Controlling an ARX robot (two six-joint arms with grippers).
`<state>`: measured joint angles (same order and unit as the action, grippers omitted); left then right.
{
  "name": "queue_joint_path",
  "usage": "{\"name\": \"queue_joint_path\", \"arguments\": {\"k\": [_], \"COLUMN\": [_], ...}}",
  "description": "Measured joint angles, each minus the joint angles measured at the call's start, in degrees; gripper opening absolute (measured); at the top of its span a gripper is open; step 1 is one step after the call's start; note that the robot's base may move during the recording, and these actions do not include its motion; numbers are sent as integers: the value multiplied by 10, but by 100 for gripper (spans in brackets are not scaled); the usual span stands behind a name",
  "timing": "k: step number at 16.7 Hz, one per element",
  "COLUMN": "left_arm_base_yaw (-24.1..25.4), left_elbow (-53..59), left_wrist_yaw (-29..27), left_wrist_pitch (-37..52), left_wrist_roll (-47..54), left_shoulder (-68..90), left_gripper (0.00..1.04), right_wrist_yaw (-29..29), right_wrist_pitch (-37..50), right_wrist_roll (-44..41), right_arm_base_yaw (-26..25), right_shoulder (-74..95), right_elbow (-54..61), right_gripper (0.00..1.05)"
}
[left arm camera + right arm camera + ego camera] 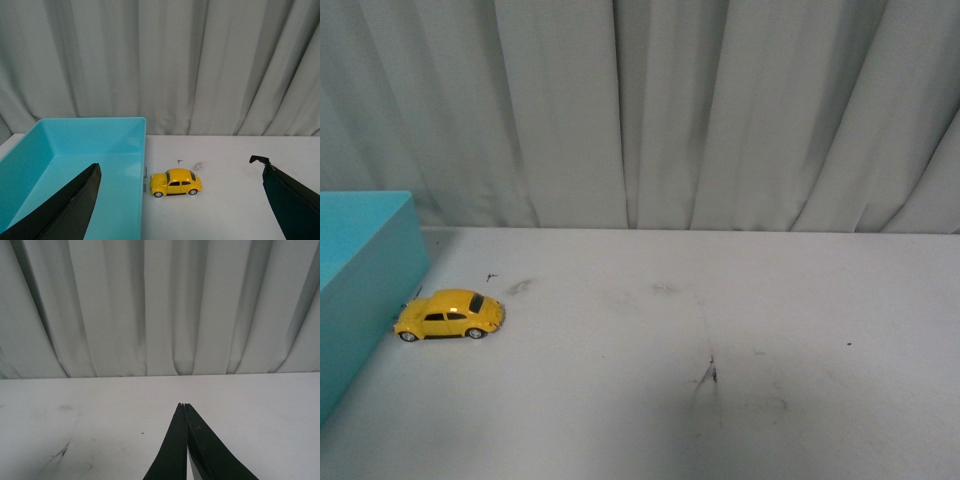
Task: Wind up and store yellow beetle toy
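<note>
While the beetle [450, 314] stands on its four wheels out on the surface [740, 300], I judge that none of my job is done yet. It sits at the far left, side-on to me, just beside the right wall of the bin [370, 250] but outside it. From the left wrist I see a thin gap between car and wall, though from the front they look as if they might touch, so I cannot say which.

Neither claw has hold of it. My left claw [176, 164] is spread wide and empty, one finger over the bin and the other over bare surface to the right, with the beetle lying ahead between them and farther off. My right claw [183, 407] is pressed closed on nothing, its tips together, above the surface well to the right of the toy. The front view shows neither arm.

The part of the bin that I can see is bare blue inside.

So both steps are left: winding the car, which I guess means gripping it and dragging it backward on its wheels, and then lifting it over the wall into the bin. The left claw looks the better placed for both, being lined up with the toy already.
</note>
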<state>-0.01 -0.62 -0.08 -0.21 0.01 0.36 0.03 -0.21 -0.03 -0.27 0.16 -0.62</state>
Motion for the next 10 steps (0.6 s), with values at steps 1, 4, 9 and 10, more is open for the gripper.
{"name": "queue_joint_path", "arguments": {"k": [1,4,9,10], "left_arm_base_yaw": [0,0,0,0], "left_elbow": [0,0,0,0], "left_wrist_yaw": [0,0,0,0], "left_wrist_pitch": [0,0,0,0], "left_wrist_roll": [0,0,0,0], "left_shoulder": [0,0,0,0], "left_gripper": [98,98,98,98], "right_wrist_yaw": [0,0,0,0], "right_wrist_pitch": [0,0,0,0], "right_wrist_roll": [0,0,0,0], "right_arm_base_yaw": [0,0,0,0], "right_shoulder": [0,0,0,0], "right_elbow": [0,0,0,0], "right_gripper": [2,21,73,83]}}
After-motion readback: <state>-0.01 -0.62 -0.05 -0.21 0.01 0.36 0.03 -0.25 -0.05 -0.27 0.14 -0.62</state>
